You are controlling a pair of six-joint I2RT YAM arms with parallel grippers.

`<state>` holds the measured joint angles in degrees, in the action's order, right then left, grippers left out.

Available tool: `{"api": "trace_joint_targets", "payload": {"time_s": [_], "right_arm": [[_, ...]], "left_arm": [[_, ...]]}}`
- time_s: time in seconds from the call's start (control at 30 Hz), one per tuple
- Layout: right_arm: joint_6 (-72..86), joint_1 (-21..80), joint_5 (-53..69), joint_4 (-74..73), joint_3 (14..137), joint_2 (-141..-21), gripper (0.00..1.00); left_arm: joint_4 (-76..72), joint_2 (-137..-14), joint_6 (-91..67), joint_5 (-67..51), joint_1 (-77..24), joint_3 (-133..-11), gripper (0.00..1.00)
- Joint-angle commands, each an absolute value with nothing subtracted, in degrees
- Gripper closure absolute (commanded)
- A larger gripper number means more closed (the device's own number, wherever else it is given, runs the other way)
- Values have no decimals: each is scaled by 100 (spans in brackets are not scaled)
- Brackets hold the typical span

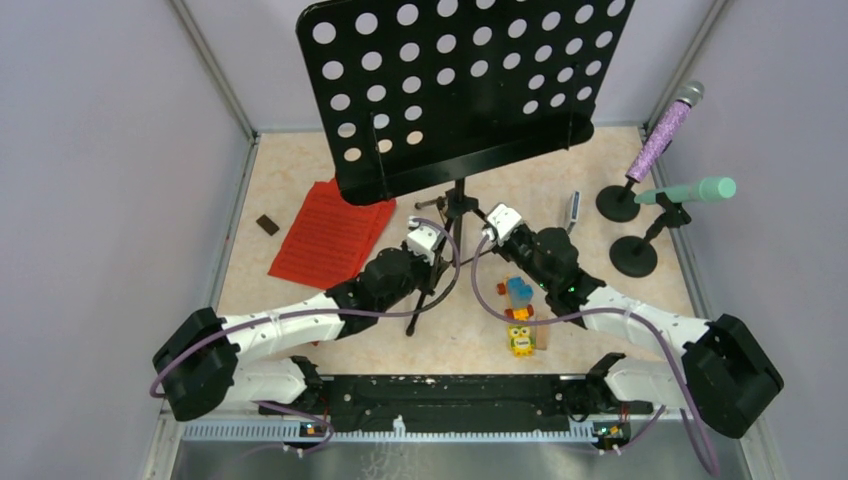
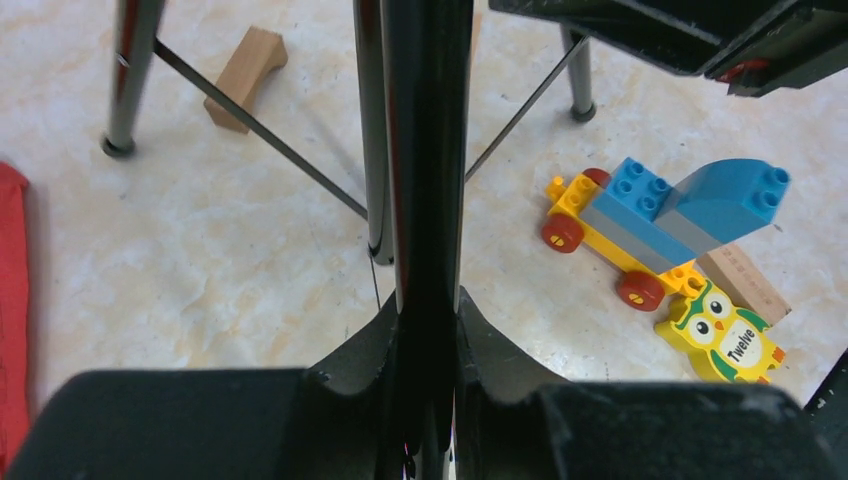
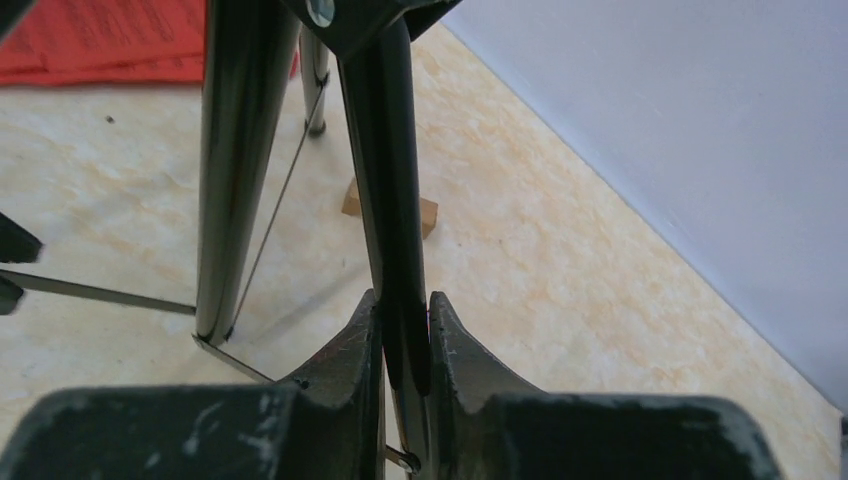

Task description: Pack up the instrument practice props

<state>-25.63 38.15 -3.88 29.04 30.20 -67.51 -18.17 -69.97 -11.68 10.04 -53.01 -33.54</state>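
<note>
The black perforated music rack [image 1: 460, 90] stands on its tripod at the middle of the table. My left gripper [image 1: 445, 232] is shut on one of the rack's tripod legs, which runs up between the fingers [image 2: 480, 335]. My right gripper [image 3: 405, 305] is shut on another tripod leg [image 3: 385, 150] from the right side [image 1: 485, 217]. Red sheet-music pages [image 1: 333, 232] lie flat at the left. The glittery purple microphone [image 1: 665, 130] and the mint-green microphone [image 1: 690, 191] rest in two black round-based holders [image 1: 618, 203] [image 1: 633, 256] at the right.
A toy brick truck [image 1: 517, 295] [image 2: 660, 220] and an owl brick [image 1: 520, 340] [image 2: 725, 335] lie by the right arm. Wooden blocks [image 2: 247, 78] [image 3: 430, 212] sit among the tripod legs. A small dark block [image 1: 267, 224] lies far left. Walls enclose three sides.
</note>
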Motion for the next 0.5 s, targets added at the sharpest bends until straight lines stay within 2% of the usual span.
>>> {"api": "trace_joint_targets", "payload": {"time_s": [0.0,0.33,0.47], "right_arm": [[-1267,3882,-283,3917,2793,-6117,100],[-1107,4439,-262,4823,2497,-5739,100],[-778,4468,-32,5663,2244,-5824,100]], "left_arm": [[-2160,-6626,-877,1189,-5281,-3301,100],[-2444,-6696,-774,923,-5275,-3648,100],[-2603,-6743,-736,892,-5276,-3773,100]]}}
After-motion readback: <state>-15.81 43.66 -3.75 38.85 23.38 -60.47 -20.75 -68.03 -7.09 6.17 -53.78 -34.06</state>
